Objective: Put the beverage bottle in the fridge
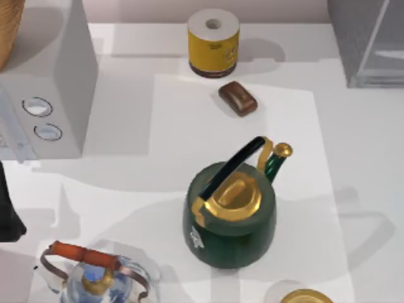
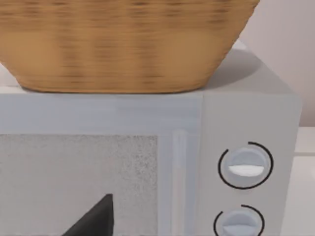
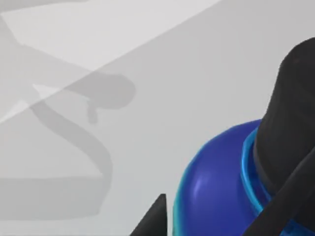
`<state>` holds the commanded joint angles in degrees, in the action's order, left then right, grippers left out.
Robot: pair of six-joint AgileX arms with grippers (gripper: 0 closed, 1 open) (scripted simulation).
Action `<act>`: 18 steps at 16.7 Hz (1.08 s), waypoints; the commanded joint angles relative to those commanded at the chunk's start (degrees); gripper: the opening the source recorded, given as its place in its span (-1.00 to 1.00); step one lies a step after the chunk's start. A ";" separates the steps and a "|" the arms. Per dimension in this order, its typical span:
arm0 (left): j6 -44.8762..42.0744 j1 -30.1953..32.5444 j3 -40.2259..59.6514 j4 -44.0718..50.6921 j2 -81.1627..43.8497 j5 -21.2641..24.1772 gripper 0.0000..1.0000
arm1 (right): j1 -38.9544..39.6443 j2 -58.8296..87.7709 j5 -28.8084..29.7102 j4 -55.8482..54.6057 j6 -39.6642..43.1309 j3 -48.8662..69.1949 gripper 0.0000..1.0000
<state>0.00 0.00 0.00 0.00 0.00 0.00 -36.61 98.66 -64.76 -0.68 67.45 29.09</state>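
The right pincer (image 3: 216,221) sits right over a blue bottle (image 3: 216,187) with a black cap (image 3: 290,113); in the right wrist view two dark fingertips (image 3: 155,219) flank the bottle's rounded blue shoulder, one on each side, and seem to be clamped on it, though actual contact is hard to make out at this angle. Beneath the pincer lies the pale surface (image 3: 147,64), crossed by soft grey shadows. The fridge (image 1: 369,41), a grey cabinet with a glassy panel and pale frame edges, stands at the far right corner in the top view. The left pincer (image 2: 93,219) faces a white microwave (image 2: 147,128) close ahead; a single dark fingertip shows against the speckled door, so whether its fingers are apart or together I cannot tell. A wicker basket (image 2: 118,44) rests on top of the microwave. On the surface in the top view, a green kettle (image 1: 230,211) with gold lid stands mid-table, with a brown block (image 1: 238,98) and a yellow roll (image 1: 213,43) beyond it, and a glass teapot (image 1: 95,278) at the near left.
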 joint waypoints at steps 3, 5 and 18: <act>0.00 0.00 0.00 0.00 0.00 0.00 1.00 | -2.35 2.33 -0.43 8.87 6.40 4.66 -0.98; 0.00 0.00 0.00 0.00 0.00 0.00 1.00 | -4.48 3.98 -1.03 16.77 12.02 8.62 -0.98; 0.00 0.00 0.00 0.00 0.00 0.00 1.00 | -15.55 9.18 -1.55 55.65 38.70 28.99 -0.98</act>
<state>0.00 0.00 0.00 0.00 0.00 0.00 -52.16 107.84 -66.31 54.97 106.14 58.08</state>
